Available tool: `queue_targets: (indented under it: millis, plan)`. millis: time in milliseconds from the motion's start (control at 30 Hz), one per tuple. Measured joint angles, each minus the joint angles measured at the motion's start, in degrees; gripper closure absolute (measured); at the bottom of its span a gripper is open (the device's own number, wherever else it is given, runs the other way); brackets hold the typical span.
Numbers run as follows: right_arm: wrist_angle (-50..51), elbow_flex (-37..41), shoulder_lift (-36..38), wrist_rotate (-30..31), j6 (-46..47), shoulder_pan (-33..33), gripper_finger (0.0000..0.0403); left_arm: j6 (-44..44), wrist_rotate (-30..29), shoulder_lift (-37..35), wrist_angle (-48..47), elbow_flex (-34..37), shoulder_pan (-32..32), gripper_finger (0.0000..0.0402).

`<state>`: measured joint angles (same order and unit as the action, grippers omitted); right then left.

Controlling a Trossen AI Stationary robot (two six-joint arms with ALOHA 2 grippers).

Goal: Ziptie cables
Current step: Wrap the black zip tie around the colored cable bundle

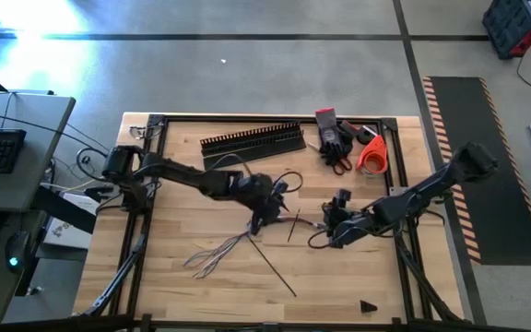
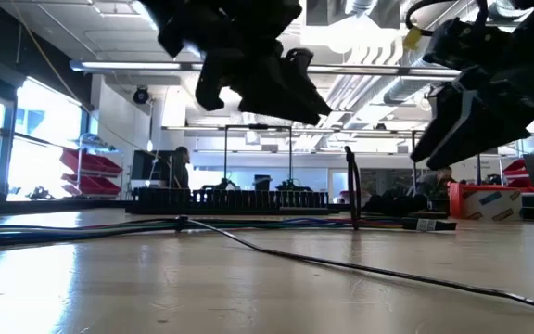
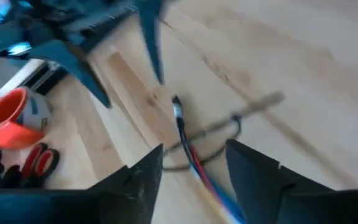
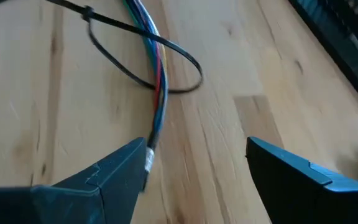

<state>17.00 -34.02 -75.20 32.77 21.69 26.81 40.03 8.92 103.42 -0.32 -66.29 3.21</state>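
Clutter sits along the far edge of the table (image 1: 192, 304): a black slotted duct (image 1: 253, 140), scissors with red handles, and an orange tape roll (image 1: 372, 154). None of it lies between the grippers.

Cables (image 4: 157, 87) lie flat on the wood, their long axis running from a fanned, loose end (image 1: 212, 256) near the front left toward the right gripper (image 4: 194, 168). Their bundled tip lies just beside one of its fingers (image 4: 114, 171), whose jaws stand wide apart, holding nothing.

A thin black ziptie (image 4: 143, 59) loops loosely around the bundle, just ahead of those jaws; its tail crosses the cables.

The left gripper (image 3: 191, 171) hovers over the same stretch, jaws open, with cables and loop showing in the gap between them.
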Motion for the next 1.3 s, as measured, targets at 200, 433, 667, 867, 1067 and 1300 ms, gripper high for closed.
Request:
queue_targets:
  millis: [200, 433, 667, 867, 1067, 1300]
  plan:
    - [0.7, 0.0, 0.3, 1.0, 1.5, 0.3, 0.0139, 18.4, -1.1, 7.2, -16.7, -11.2, 1.6, 0.0208]
    - [0.9, 0.0, 0.3, 4.3, 3.4, 0.3, 0.0139, 30.1, -10.7, 19.7, -25.7, -24.7, 4.0, 0.0204]
    - [1.1, 0.0, 0.3, 3.6, 2.8, 0.3, 0.0139, 26.8, -13.2, 20.1, -36.9, -29.3, 5.6, 0.0204]
    - [0.7, 0.0, 0.3, 4.8, 1.1, 0.3, 0.0139, 23.7, -13.0, 18.6, -40.2, -31.9, 6.4, 0.0204]
    - [0.6, 0.0, 0.3, 5.2, 0.7, 0.3, 0.0139, 35.2, -13.7, 19.2, -36.3, -32.1, 6.2, 0.0204]
    - [0.6, 0.0, 0.3, 4.8, 1.8, 0.3, 0.0139, 40.2, -14.6, 22.9, -31.7, -32.0, 5.8, 0.0213]
